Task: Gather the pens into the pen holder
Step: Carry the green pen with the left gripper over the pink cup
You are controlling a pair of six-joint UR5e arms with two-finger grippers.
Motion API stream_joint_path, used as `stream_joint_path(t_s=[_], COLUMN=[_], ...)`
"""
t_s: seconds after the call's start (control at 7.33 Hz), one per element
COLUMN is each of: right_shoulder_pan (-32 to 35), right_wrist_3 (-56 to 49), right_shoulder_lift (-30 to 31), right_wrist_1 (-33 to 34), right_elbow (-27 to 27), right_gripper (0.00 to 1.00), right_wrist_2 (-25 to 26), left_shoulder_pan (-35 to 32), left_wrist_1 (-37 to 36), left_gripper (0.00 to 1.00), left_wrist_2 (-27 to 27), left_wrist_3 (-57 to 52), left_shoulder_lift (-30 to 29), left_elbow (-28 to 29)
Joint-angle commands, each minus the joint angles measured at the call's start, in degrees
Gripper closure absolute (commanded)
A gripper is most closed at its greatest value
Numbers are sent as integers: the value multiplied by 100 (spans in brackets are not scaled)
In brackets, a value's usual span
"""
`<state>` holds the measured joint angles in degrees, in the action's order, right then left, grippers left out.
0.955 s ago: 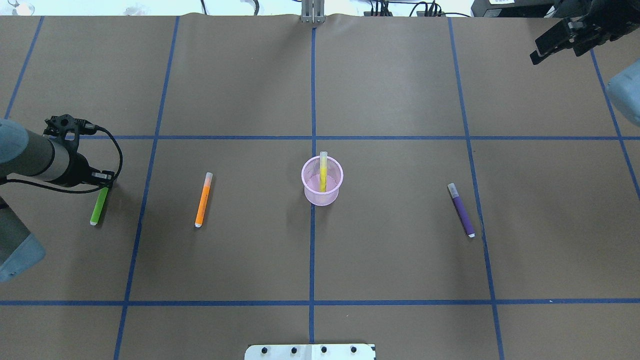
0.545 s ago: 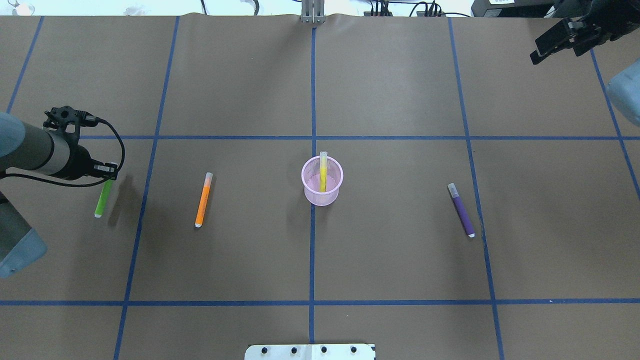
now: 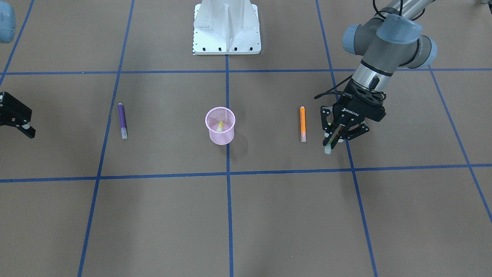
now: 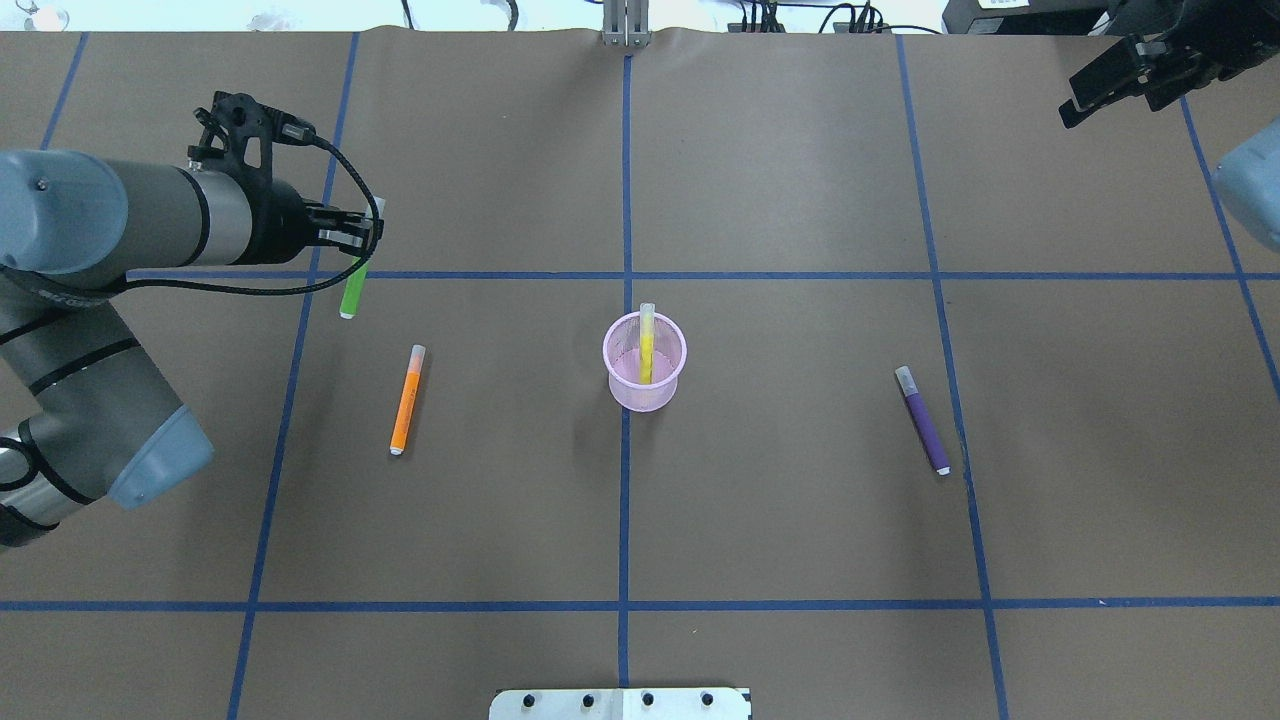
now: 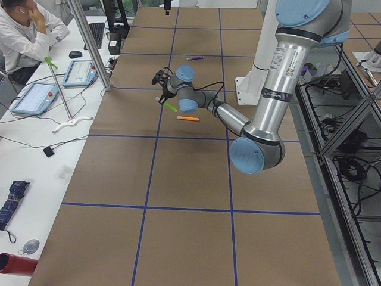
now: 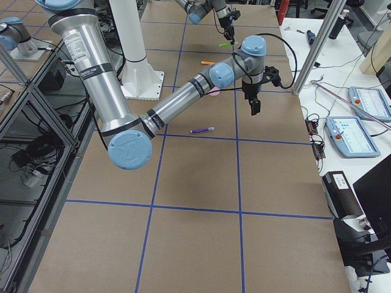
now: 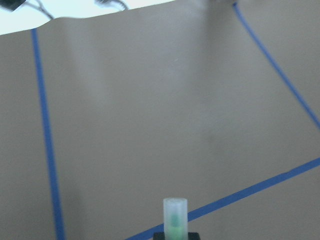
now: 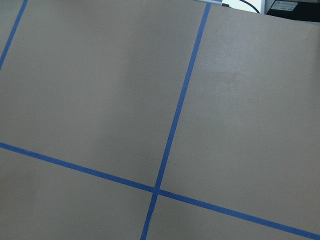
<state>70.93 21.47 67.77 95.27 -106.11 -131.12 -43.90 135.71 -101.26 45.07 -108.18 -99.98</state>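
My left gripper [image 4: 362, 236] is shut on the green pen [image 4: 352, 290] and holds it off the table, white end tilted up, left of the pen holder. The front view shows the same grip [image 3: 333, 136]; the left wrist view shows the pen's whitish cap [image 7: 175, 216] between the fingers. The pink mesh pen holder [image 4: 645, 388] stands at the table's middle with the yellow pen [image 4: 647, 345] upright inside. The orange pen [image 4: 406, 400] lies left of the holder. The purple pen [image 4: 924, 420] lies to its right. My right gripper [image 4: 1068, 108] is open and empty at the far right corner.
Blue tape lines [image 4: 625, 500] divide the brown table into squares. The robot's base plate [image 4: 620, 703] sits at the near edge. An operator [image 5: 24, 36] sits at a side bench with tablets beyond the table's far side.
My left gripper has lifted the green pen off the table and carried it away from the robot and to the right. The right arm has not moved.
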Motion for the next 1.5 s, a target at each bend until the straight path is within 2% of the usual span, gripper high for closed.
stream_joint_path(t_s=[0.0,0.14,0.41,0.95,1.36], right_shoulder_pan=[0,0,0,-9,-9], right_wrist_3=[15,16,16,16,16], right_shoulder_lift=[0,0,0,0,0], right_wrist_1=[0,0,-9,-35,-88], right_elbow=[-15,-23,-15,-6,12], right_gripper=[0,0,0,0,0], right_wrist_2=[7,16,60,69,69], left_shoulder_pan=[546,1063,1979,2333,2360], left_wrist_1=[1627,2078,2267,3003,3049], left_gripper=[100,100,100,100,97], left_wrist_2=[709,1375,2571,3366,3473], left_wrist_3=[-15,-15,-85,-428,-437], left_shoulder_lift=[-115,-351,-1061,-1696,-1891], left_elbow=[22,40,318,1539,1973])
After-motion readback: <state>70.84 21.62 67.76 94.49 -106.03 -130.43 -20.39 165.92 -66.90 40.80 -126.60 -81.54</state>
